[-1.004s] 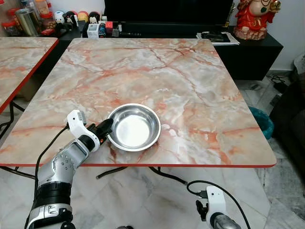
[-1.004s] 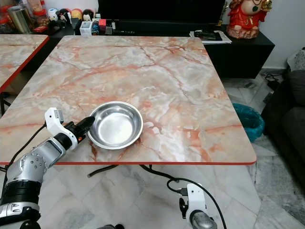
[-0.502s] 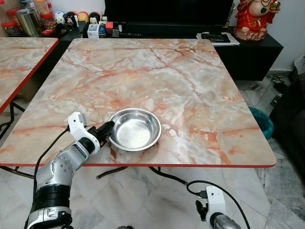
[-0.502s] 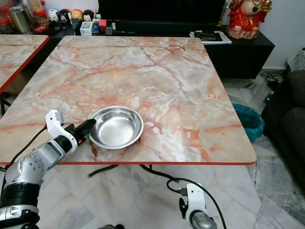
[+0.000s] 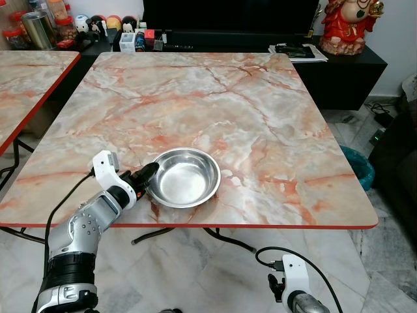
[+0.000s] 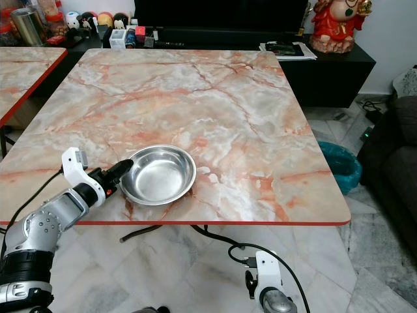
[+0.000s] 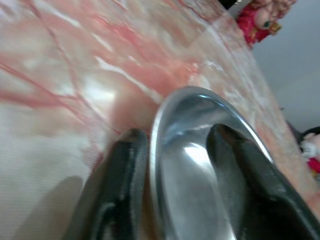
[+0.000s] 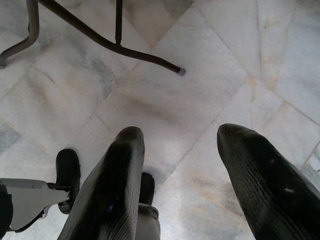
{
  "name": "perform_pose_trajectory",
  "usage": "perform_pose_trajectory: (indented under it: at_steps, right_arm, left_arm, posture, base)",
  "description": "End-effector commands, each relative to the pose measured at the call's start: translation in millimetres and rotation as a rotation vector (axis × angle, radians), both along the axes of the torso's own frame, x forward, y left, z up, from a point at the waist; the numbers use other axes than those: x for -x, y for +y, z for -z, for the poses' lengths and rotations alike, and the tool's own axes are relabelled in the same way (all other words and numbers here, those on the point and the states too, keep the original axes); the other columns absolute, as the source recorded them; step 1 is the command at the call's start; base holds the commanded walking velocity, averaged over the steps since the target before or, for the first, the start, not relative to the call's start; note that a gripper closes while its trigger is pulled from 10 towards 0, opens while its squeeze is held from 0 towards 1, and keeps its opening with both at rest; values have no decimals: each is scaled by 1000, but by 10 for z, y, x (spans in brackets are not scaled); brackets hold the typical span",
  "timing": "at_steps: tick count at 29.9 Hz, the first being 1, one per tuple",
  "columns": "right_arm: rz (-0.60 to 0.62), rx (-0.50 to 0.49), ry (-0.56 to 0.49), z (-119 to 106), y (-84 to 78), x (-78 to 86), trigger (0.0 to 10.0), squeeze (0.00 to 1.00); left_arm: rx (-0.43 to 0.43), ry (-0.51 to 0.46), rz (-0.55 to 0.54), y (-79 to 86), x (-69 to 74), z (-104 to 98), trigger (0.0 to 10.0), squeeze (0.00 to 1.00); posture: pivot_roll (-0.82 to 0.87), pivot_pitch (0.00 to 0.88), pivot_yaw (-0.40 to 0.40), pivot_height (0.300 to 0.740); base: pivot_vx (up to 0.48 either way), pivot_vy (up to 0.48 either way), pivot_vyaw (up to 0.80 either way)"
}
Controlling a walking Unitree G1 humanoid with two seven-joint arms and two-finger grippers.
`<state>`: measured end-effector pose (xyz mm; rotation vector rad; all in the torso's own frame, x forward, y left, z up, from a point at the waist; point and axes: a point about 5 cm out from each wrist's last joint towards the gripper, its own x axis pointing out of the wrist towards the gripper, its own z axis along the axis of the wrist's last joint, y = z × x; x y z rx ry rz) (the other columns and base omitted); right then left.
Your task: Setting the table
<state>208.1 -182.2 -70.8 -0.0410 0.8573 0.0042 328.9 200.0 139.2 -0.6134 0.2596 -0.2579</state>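
Observation:
A shiny steel bowl (image 5: 186,177) lies on the pink marble table (image 5: 247,98), close to the front edge and left of the middle. My left gripper (image 5: 146,175) reaches up from below the edge to the bowl's left rim. In the left wrist view one black finger (image 7: 125,155) stands outside the rim and the other finger (image 7: 235,150) inside the bowl (image 7: 190,165), with a wide gap between them, so the gripper is open astride the rim. My right gripper (image 8: 175,135) hangs low and open over the marble floor, holding nothing.
A second marble table (image 5: 26,78) stands at the left with a gap between. Behind is a black cabinet (image 5: 339,68) with jars, small items and a red figurine (image 5: 348,26). A teal bin (image 5: 358,166) and a dark sofa (image 5: 397,150) are at the right. Dark metal legs show under the table.
The bowl has gone from tilted to lying flatter on the table. The left gripper has stayed at its rim.

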Motion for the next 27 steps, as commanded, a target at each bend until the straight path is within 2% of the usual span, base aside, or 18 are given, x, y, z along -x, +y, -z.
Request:
perform_pose_trajectory:
  at_steps: [1,5,9,12,13,14,15,16,17,18,21,22,23,24,25,26,27]
  right_arm:
    - [-8,6,9,3,-14,5,10000,0]
    - [-11,7,10,3,-12,4,10000,0]
    - [-11,8,9,-1,-18,-3,10000,0]
    - [-11,8,9,-2,-19,-3,10000,0]
    - [-11,8,9,-1,-19,-2,10000,0]
    - [-13,8,10,1,-20,3,10000,0]
    - [-13,8,10,1,-20,3,10000,0]
    - [-15,7,10,2,-19,5,10000,0]
    - [-16,7,10,3,-17,6,10000,0]
    - [-17,7,8,2,-12,3,10000,0]
    - [-17,6,7,1,-8,3,10000,0]
    - [-16,6,5,0,-10,2,10000,0]
    - [-15,8,5,1,-17,5,10000,0]
    - [-15,9,6,3,-21,9,10000,0]
    - [-15,9,6,3,-21,9,10000,0]
    - [-17,9,9,8,-19,17,10000,0]
    - [-17,9,9,8,-19,17,10000,0]
  left_arm:
    - [-65,-11,-26,60,19,-37,10000,0]
    - [-112,-29,-36,108,37,-73,10000,0]
    - [-273,-69,-134,295,51,-149,10000,0]
    - [-281,-71,-140,302,53,-155,10000,0]
    - [-316,-107,-204,366,61,-184,10000,0]
    - [-436,-195,-347,487,110,-240,10000,0]
    - [-436,-195,-347,487,110,-240,10000,0]
    - [-515,-226,-415,537,150,-244,10000,0]
    - [-635,-234,-456,578,184,-220,10000,0]
    - [-682,-230,-508,631,228,-188,10000,0]
    - [-659,-222,-563,685,271,-173,10000,0]
    - [-757,-230,-584,727,313,-190,10000,0]
    - [-915,-245,-623,795,390,-210,10000,0]
    - [-967,-248,-639,821,422,-215,10000,0]
    - [-967,-248,-639,821,422,-215,10000,0]
    - [-1107,-190,-687,923,497,-152,10000,0]
    - [-1107,-190,-687,923,497,-152,10000,0]
  posture:
    - [82,86,-52,740]
    - [83,87,-55,740]
    - [83,86,-57,740]
    - [83,86,-57,740]
    - [84,86,-57,740]
    - [87,86,-58,740]
    - [87,86,-58,740]
    - [87,86,-58,740]
    - [87,86,-58,740]
    - [86,91,-60,740]
    - [84,93,-60,740]
    - [88,93,-57,740]
    - [91,94,-57,740]
    - [93,94,-57,740]
    - [93,94,-57,740]
    - [99,90,-52,740]
    - [99,90,-52,740]
  base:
    - [0,0,0]
    - [0,0,0]
    - [0,0,0]
    - [0,0,0]
    - [0,0,0]
    - [0,0,0]
    - [0,0,0]
    - [0,0,0]
    - [0,0,0]
    - [0,0,0]
    - [0,0,0]
    - [0,0,0]
    - [0,0,0]
    - [0,0,0]
    - [0,0,0]
    - [0,0,0]
    - [0,0,0]
